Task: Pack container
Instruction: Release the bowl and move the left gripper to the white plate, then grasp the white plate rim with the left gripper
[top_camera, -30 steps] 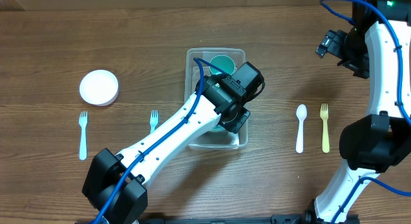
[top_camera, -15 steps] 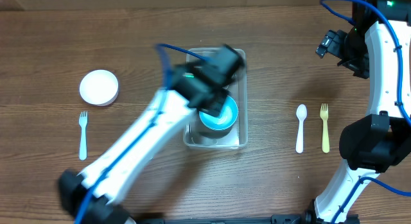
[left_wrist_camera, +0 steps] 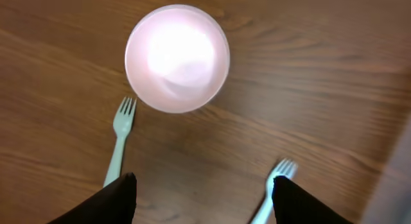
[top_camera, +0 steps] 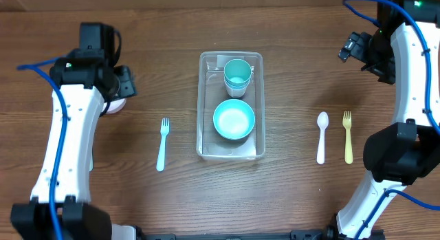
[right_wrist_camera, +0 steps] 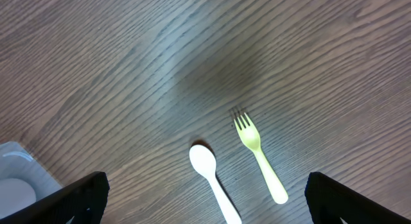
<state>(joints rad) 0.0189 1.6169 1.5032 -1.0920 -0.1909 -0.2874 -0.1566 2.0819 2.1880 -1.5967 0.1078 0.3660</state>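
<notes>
The container (top_camera: pixel 203 109) — a clear rectangular plastic tub with rounded corners and a rim — sits upright, lidless, mid-table (top_camera: pixel 295 75). Inside it, a teal cup (top_camera: pixel 237 75) is at the far end and a teal bowl (top_camera: pixel 234 120) nearer.

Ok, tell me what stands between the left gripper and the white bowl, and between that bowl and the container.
Nothing visible separates the left gripper from the white bowl. Between bowl and container a blue fork lies flat; a lifted bowl should clear it. A teal bowl and teal cup already sit inside.
</notes>
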